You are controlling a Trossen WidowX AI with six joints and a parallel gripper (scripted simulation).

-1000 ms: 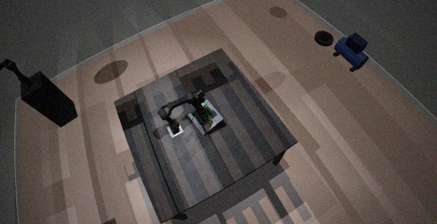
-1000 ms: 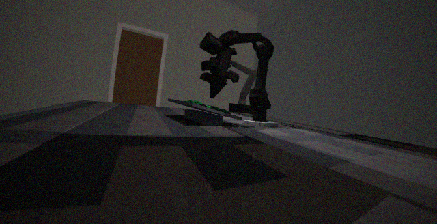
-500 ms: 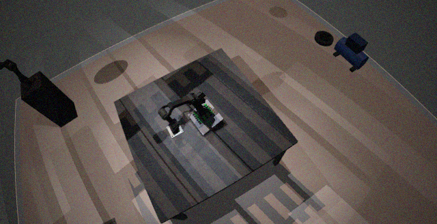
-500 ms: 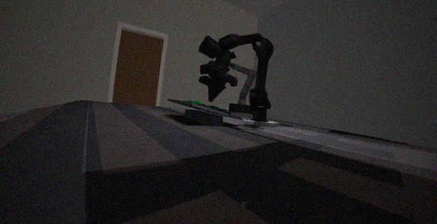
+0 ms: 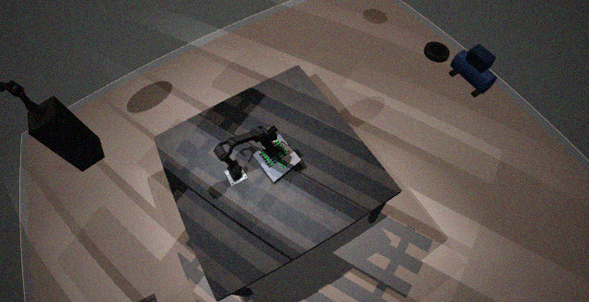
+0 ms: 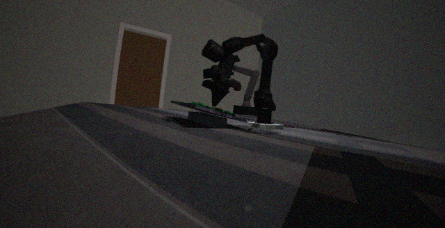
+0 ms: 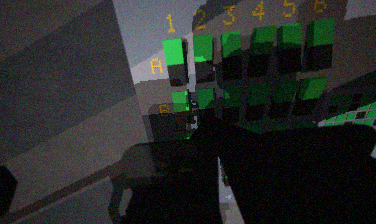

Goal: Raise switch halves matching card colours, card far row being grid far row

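Observation:
The tilted switch panel [image 5: 275, 174] [image 6: 178, 102] [image 7: 141, 20] carries rows of rocker switches, each with a green far half and a dark near half. In the wrist view, switch A1 [image 7: 174, 55] and switch B1 [image 7: 180, 101] show at the left; rows A and B show under labels 1 to 6. Shadow makes the raised halves hard to tell. The card [image 7: 361, 114] is partly visible at the right, its near part hidden. My gripper [image 6: 215, 105] [image 7: 209, 121] is shut and empty, its tip just above the panel near columns 1 and 2, below row B. The lower rows are mostly hidden behind it.
The panel rests on a dark block [image 6: 207, 119] on the table [image 5: 322, 219]. The arm's white base plate [image 5: 236, 181] [image 6: 268, 126] stands beside the panel. A black box [image 5: 66, 136] and a blue machine [image 5: 474, 72] are away from the table. Striped shadows cross the table and panel.

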